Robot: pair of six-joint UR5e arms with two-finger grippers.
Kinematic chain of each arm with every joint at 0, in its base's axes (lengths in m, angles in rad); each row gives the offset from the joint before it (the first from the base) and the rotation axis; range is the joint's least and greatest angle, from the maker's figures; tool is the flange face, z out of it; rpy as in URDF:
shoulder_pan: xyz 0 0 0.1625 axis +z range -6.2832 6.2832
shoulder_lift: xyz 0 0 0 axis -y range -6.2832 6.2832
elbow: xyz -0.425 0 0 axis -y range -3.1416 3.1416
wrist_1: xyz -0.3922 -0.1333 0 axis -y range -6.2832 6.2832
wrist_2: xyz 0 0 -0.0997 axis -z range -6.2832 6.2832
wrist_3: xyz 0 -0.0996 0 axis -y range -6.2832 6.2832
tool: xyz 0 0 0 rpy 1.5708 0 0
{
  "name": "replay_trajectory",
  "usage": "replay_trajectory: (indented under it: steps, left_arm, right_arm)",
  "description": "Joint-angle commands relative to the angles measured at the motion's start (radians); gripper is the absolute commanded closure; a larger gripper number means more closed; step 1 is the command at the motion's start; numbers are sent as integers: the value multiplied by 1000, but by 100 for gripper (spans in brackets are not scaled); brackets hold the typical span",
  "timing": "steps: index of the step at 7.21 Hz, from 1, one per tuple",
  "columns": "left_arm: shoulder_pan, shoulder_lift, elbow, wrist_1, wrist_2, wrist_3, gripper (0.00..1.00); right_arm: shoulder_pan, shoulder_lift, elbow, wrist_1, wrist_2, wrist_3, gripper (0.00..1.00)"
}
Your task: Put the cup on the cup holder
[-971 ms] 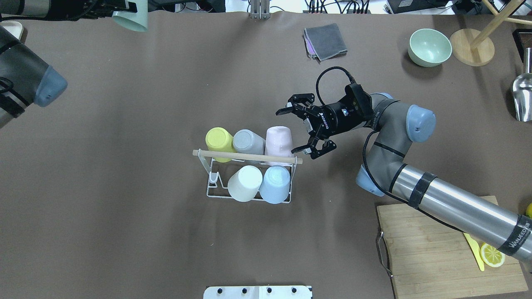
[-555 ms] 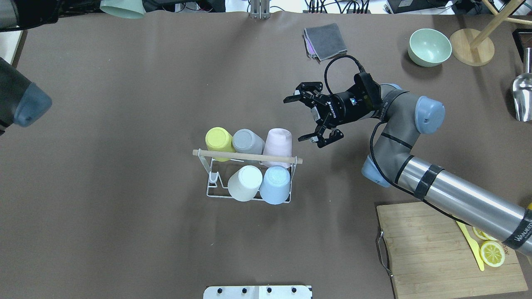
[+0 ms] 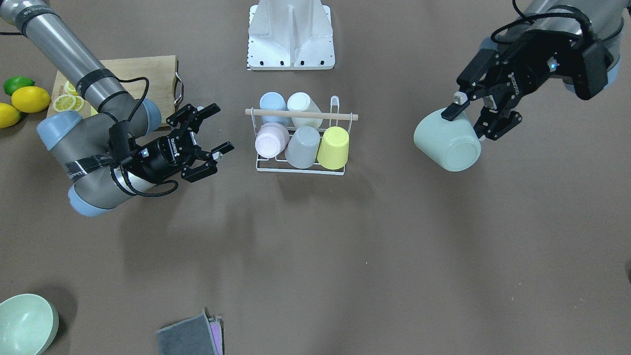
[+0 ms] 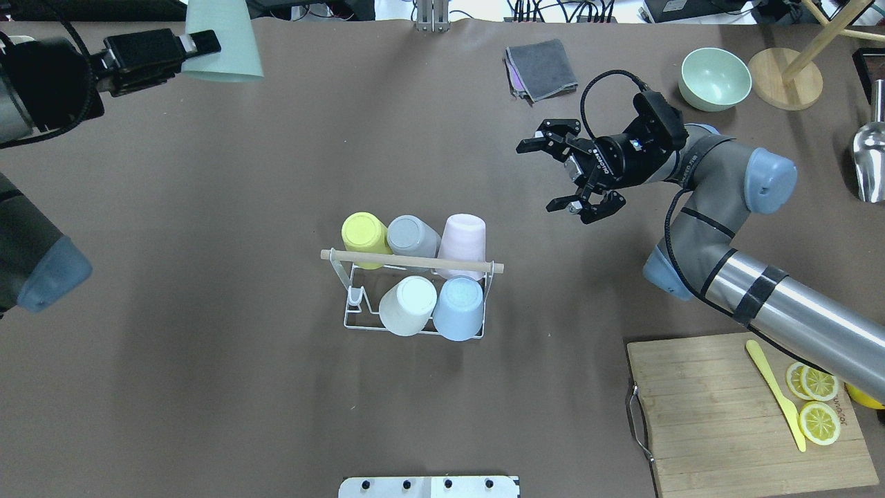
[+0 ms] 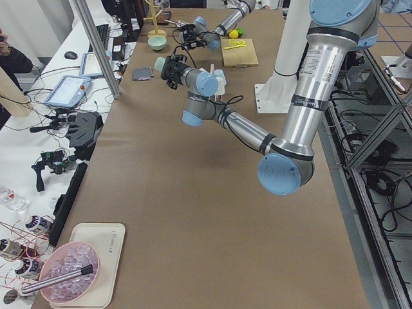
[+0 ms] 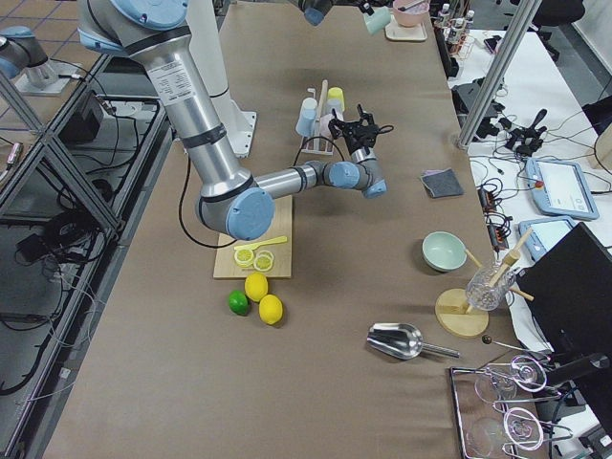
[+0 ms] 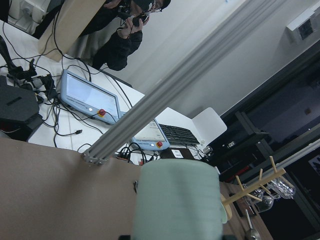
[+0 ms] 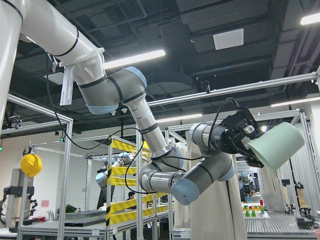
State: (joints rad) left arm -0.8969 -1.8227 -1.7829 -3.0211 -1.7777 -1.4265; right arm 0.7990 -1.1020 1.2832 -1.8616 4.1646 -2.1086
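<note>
The cup holder is a white wire rack [image 4: 352, 304] with a wooden dowel [image 4: 411, 261] at mid-table; it also shows in the front view [image 3: 300, 167]. Several cups sit upside down on it, among them yellow [image 4: 364, 235], grey [image 4: 413, 236] and pink [image 4: 464, 238]. My left gripper [image 4: 187, 48] is shut on a pale green cup [image 4: 225, 41], held in the air far left of the rack; the front view shows this cup [image 3: 448, 141] tilted. My right gripper [image 4: 546, 176] is open and empty, up and right of the rack, apart from the pink cup.
A wooden cutting board [image 4: 719, 415] with lemon slices and a yellow knife lies at the near right. A green bowl [image 4: 714, 78], a grey cloth [image 4: 543, 69], a wooden stand [image 4: 785, 77] and a metal scoop [image 4: 870, 155] sit along the far right.
My right gripper has drawn back from the pink cup, up and to the right, still open. My left arm has shifted with the green cup still held near the far left corner.
</note>
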Motion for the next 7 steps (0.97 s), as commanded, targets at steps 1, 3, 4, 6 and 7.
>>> replay_trajectory:
  steps: [1, 3, 4, 6, 7]
  left_arm:
    - [70, 16, -6, -18, 66, 52, 100]
    - [175, 37, -29, -24, 154, 152, 100]
    - [344, 93, -74, -27, 343, 252, 100]
    - [586, 88, -70, -41, 667, 404, 100]
    - [601, 82, -72, -39, 702, 412, 100]
  right_arm:
    - [60, -36, 8, -46, -23, 340, 4]
    - [167, -35, 10, -233, -200, 729, 5]
    - [225, -29, 11, -299, -306, 919, 5]
    - [272, -4, 13, -382, -470, 1332, 5]
    - [279, 14, 16, -428, -560, 1556, 5]
